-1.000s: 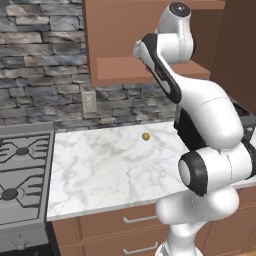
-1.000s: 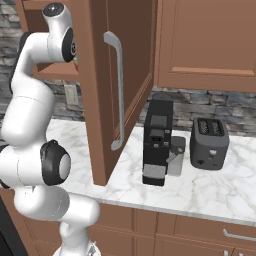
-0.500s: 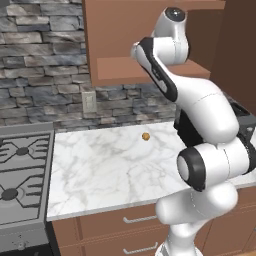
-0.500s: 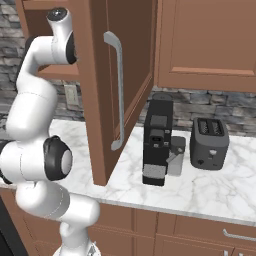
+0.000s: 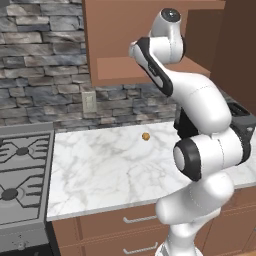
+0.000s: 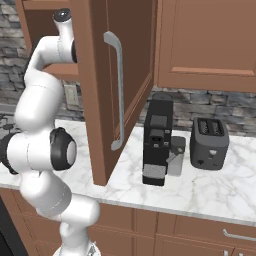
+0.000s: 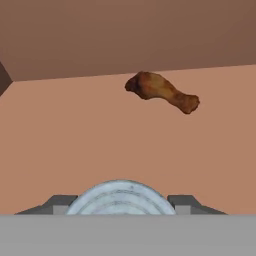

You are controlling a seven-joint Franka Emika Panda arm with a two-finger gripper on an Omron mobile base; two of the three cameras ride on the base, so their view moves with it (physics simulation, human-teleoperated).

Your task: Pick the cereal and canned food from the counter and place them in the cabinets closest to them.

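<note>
In the hand view my gripper [image 7: 120, 201] is inside the open brown wall cabinet [image 5: 130, 70], just above its flat shelf [image 7: 75, 140]. The round silver top of the canned food [image 7: 120, 196] sits between the two dark fingertips [image 7: 56, 202], which close on its sides. A browned chicken drumstick [image 7: 162, 91] lies farther back on the shelf, near the rear wall. The arm reaches up from the white marble counter [image 5: 110, 165] into that cabinet. The cereal box is out of view.
The cabinet door [image 6: 100, 75] with its grey bar handle [image 6: 119, 90] stands open beside the arm. A small brown object [image 5: 145, 136] lies on the counter near the wall. The grey stovetop [image 5: 20, 180] is at the left. A black coffee machine [image 6: 157, 142] and a toaster [image 6: 209, 144] stand at the right.
The arm's upper joints have shifted slightly left and down toward the cabinet opening. Nothing on the counter has moved.
</note>
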